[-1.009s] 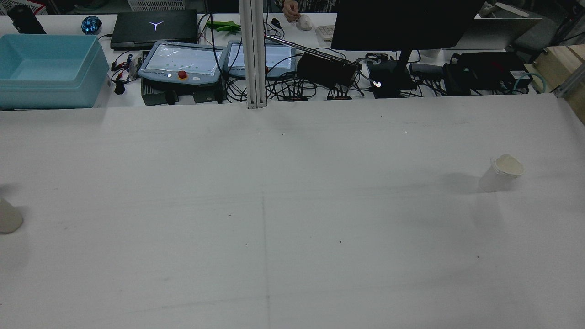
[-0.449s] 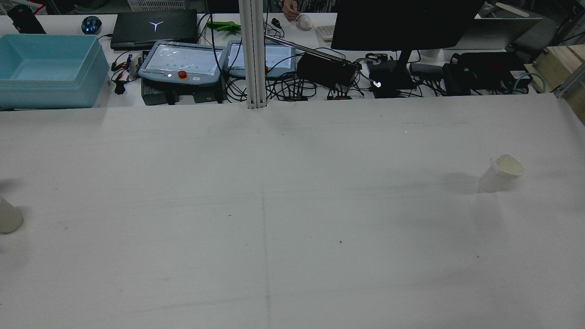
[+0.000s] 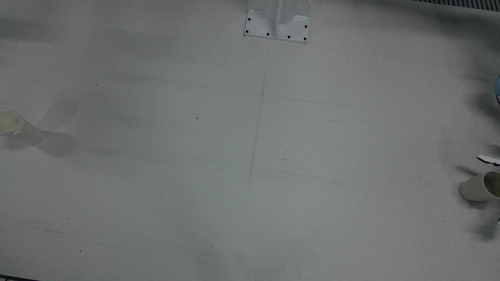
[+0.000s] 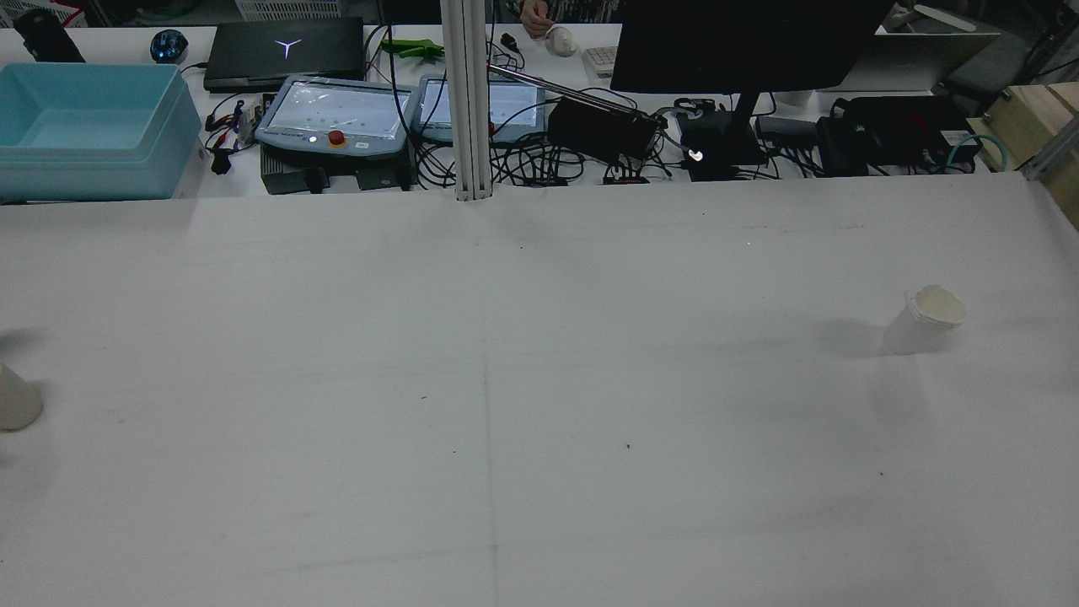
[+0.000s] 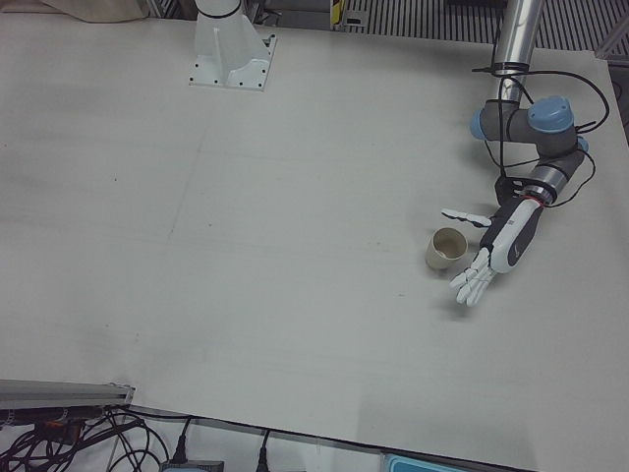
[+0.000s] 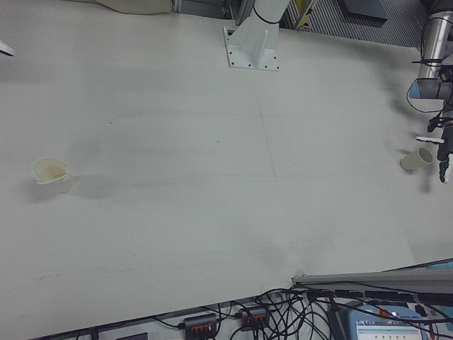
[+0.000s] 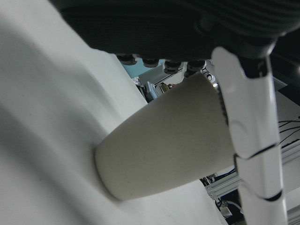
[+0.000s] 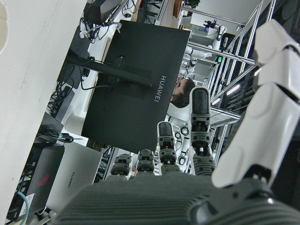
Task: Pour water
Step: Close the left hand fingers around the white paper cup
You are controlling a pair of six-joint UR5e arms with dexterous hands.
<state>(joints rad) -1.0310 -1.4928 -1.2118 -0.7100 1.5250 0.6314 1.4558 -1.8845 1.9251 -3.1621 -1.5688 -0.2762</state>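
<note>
On the worktop's (image 5: pixel 246 246) left side, a cup (image 5: pixel 444 249) is being approached by the left hand (image 5: pixel 498 251), fingers spread wide and nothing gripped yet. The cup is standing upright just beside the palm, and whether anything is touching it can't be told for sure. A second cup (image 6: pixel 49 173) is sitting well apart, way over on the right side, with a pale inside; whether water is in either one can't be told.

So the reach-and-grasp step is what's being worked on, by the look of it. Next, the fingers probably need to be wrapped around the cup's wall without it being tipped or squashed, then it has to be carried across to the other cup.

The left-front view is the only one where the whole hand and arm are being shown together with the cup. In the rear view the cup (image 4: pixel 15 398) is being cut off at the edge and no hand is shown at all. In the left hand view the cup (image 7: pixel 164 140) is filling the frame right by a finger (image 7: pixel 251 131). The right hand (image 8: pixel 187 183) is mainly being shown by its own camera, fingers apart, nothing held, pointed at a monitor (image 8: pixel 136 93).
</note>
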